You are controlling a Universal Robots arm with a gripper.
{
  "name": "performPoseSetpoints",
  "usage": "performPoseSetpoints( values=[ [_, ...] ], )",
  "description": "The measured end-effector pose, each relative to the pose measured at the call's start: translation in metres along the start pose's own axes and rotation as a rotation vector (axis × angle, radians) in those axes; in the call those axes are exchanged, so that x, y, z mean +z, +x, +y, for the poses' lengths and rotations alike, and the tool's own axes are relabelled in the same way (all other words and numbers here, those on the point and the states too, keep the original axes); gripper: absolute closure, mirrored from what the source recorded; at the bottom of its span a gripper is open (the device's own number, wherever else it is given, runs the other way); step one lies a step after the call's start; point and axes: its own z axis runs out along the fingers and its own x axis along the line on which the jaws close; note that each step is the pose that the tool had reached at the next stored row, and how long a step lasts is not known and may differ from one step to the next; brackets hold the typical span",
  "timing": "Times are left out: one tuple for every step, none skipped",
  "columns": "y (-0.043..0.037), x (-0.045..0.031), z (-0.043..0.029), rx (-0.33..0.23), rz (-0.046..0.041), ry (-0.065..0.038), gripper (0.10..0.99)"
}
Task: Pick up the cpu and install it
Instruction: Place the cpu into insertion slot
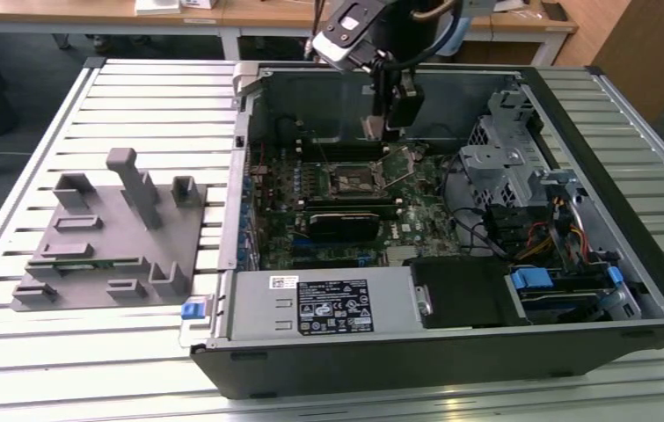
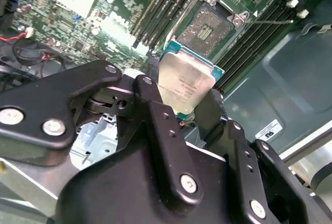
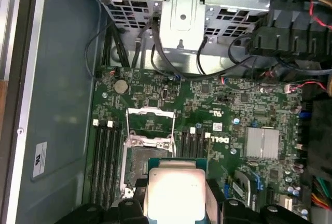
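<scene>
Fixture (image 1: 109, 233): grey, at the exterior view's left, well apart from your work.
Socket (image 3: 148, 156): was open on the motherboard, frame swung up. You needed to square the chip's corners to it and lower it flat, without pressing.
Cpu (image 2: 187, 79): hung above the board just beside the socket, not yet seated.
Gripper (image 2: 179, 93): you had it clenched on the cpu's opposite edges, touching nothing else.

Motherboard: green circuit board (image 3: 218, 110), beneath the fingers (image 2: 155, 105).
Fixture: grey plastic moulded block (image 1: 97, 246), well apart from them.
</scene>
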Motion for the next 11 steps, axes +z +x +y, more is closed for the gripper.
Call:
performPoseSetpoints(
  values=[
    [0.0014, 0.0014, 0.0000, 0.001, 0.0000, 0.000, 0.561],
    [0.0018, 0.0026, 0.0000, 0.001, 0.0002, 0.000, 0.561],
    [0.0020, 0.0037, 0.0000, 0.001, 0.0001, 0.000, 0.561],
    [0.0022, 0.0049, -0.0001, 0.001, 0.0002, 0.000, 0.561],
    [0.0023, 0.0061, -0.0002, 0.001, 0.0001, 0.000, 0.561],
    [0.0028, 0.0075, -0.0005, 0.001, 0.0000, 0.000, 0.561],
    [0.0033, 0.0088, -0.0008, 0.001, 0.0001, 0.000, 0.561],
    [0.0039, 0.0102, -0.0011, 0.001, 0.0001, 0.000, 0.561],
    [0.0046, 0.0114, -0.0014, 0.002, -0.0002, 0.000, 0.561],
    [0.0056, 0.0128, -0.0019, 0.006, -0.0003, 0.000, 0.561],
    [0.0064, 0.0142, -0.0023, 0.012, -0.0005, 0.000, 0.561]
  ],
)
